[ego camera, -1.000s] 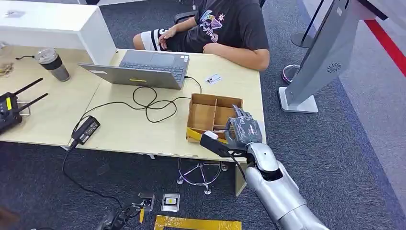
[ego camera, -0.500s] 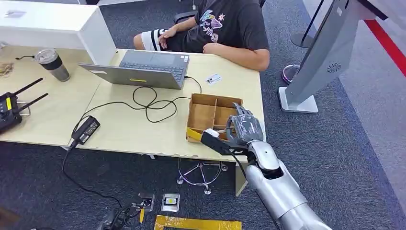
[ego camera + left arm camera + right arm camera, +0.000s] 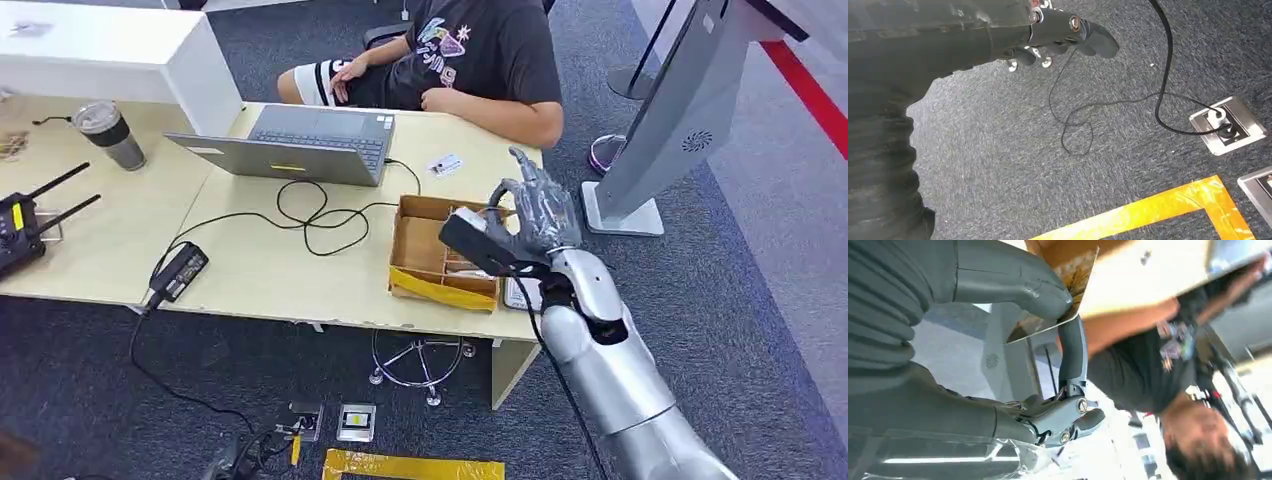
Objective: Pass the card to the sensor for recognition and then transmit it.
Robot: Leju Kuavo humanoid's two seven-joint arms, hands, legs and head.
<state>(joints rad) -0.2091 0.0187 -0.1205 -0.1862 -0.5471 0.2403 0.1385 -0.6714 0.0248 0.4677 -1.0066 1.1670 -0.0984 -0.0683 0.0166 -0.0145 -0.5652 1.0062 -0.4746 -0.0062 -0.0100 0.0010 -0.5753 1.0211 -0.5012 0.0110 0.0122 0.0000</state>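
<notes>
My right hand (image 3: 535, 215) is raised above the far right corner of the open cardboard box (image 3: 432, 248) on the table. In the right wrist view the thumb (image 3: 1013, 282) and a dark finger (image 3: 1072, 347) pinch a thin card (image 3: 1075, 277) with a brown and yellow pattern; the head view hides it behind the hand. A second small card (image 3: 446, 164) lies on the table near the seated person. My left hand (image 3: 1063, 37) hangs over the dark carpet, holding nothing, fingers loosely bent.
A person in a dark shirt (image 3: 480, 60) sits at the far side of the table (image 3: 260, 260). A laptop (image 3: 300, 145) and black cables (image 3: 310, 215) lie left of the box. A white kiosk (image 3: 680, 110) stands at the right. A flat pale item (image 3: 520, 293) lies beside the box.
My right hand has risen from the box's near right corner and moved up and away, towards the person's side of the table. The box and table things stay put.
</notes>
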